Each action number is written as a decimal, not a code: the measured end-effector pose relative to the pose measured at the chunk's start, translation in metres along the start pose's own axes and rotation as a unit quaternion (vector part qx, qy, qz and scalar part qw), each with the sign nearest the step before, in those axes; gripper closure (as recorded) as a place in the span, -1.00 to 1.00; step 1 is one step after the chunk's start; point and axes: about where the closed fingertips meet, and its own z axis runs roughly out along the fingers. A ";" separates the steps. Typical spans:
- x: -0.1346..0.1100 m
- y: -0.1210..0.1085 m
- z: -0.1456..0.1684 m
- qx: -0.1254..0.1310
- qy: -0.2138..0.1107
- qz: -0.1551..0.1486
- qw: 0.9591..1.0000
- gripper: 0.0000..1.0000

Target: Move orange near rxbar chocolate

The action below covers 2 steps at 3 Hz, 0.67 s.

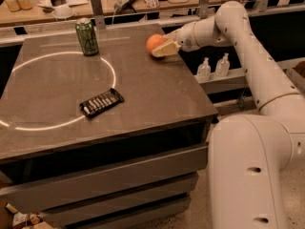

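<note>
My gripper (167, 48) is at the far right edge of the desk (157, 97), touching the right side of the orange (154, 43). I cannot tell whether it has closed on the fruit, nor whether the orange rests on the surface or sits just above it.

The rxbar chocolate (101, 102) lies flat toward the front left of the desk, well apart from the orange. A green can (87, 37) stands upright near the middle of the far edge.

The step in hand, as I judge it, is to secure the orange and carry it diagonally toward the bar.

1. Seat the grip across the widest part. The fruit is round and smooth-skinned, so an off-centre hold will likely squeeze it out.
2. Lift clear of the desk. The top is flat, hard and dull grey, and a sphere dragged across it will roll.
3. Set down beside the bar, not on it. The wrapper is thin and black with white lettering, and will probably slide if nudged.
4. Release slowly so the orange does not roll away.
</note>
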 end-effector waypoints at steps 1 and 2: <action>-0.023 0.021 -0.027 -0.034 -0.008 -0.027 0.999 0.66; -0.041 0.057 -0.064 -0.079 0.001 -0.043 0.996 1.00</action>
